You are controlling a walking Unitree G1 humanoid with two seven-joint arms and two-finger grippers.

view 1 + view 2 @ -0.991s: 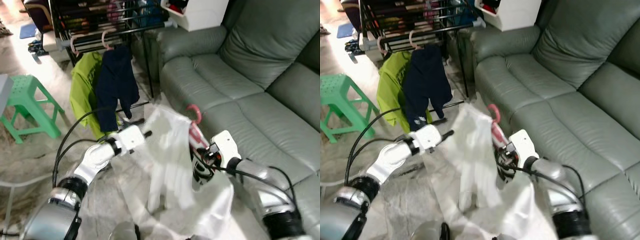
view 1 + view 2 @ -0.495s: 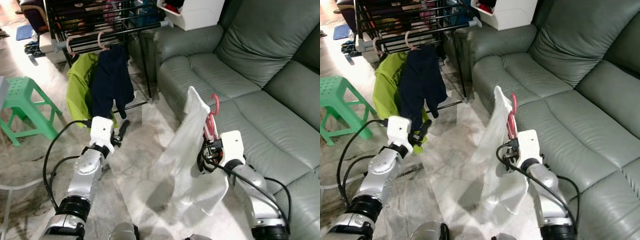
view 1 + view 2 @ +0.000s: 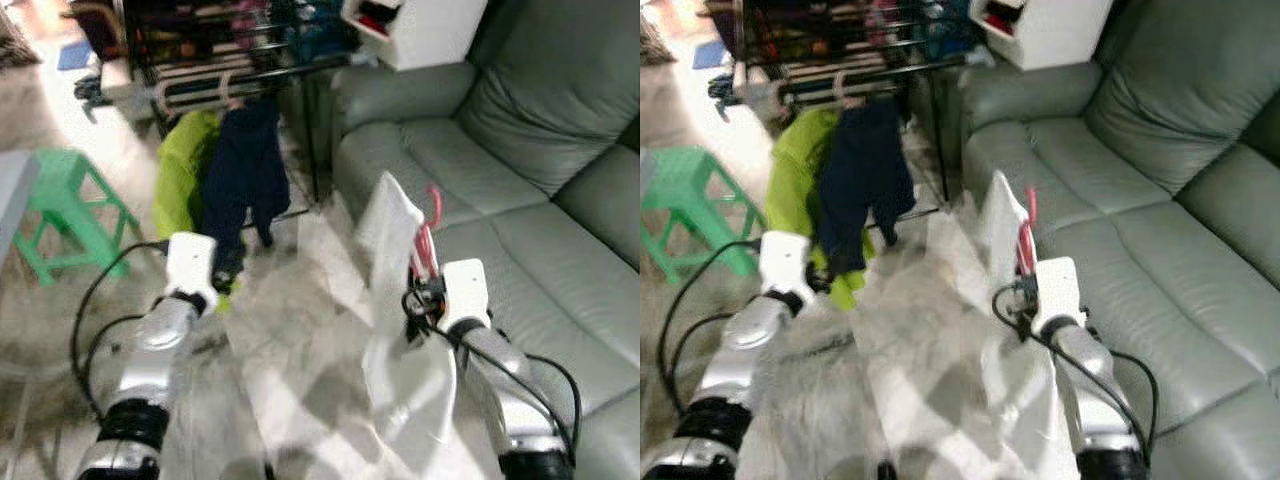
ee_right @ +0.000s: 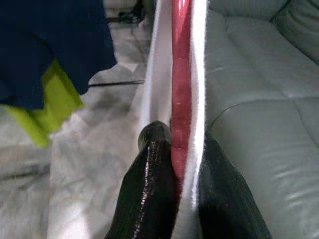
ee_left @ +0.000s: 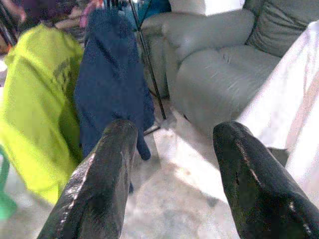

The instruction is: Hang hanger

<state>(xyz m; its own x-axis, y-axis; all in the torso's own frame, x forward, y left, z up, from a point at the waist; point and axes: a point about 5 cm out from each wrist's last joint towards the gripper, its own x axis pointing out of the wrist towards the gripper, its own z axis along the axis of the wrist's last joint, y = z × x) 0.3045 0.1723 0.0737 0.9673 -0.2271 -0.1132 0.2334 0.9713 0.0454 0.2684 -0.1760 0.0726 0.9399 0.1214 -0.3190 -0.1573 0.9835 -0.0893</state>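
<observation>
The right pincer (image 4: 177, 169) is clamped on a pink hanger (image 3: 431, 232) carrying a white garment (image 3: 392, 230), held upright over the marble floor (image 3: 290, 340) just beside the grey-green sofa's (image 3: 520, 160) front edge. The left pincer (image 5: 174, 184), fingers apart and holding nothing, points toward the black drying rack (image 3: 240, 70), where a navy shirt (image 3: 247, 170) and a lime-green shirt (image 3: 182, 180) hang side by side. A green stool (image 3: 65, 205) stands near the rack.

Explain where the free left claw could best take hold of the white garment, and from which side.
Grip the white garment at its upper edge beside the pink hanger, coming from the robot's left: the right claw holds the hanger lower down, and the cloth hangs free.
</observation>
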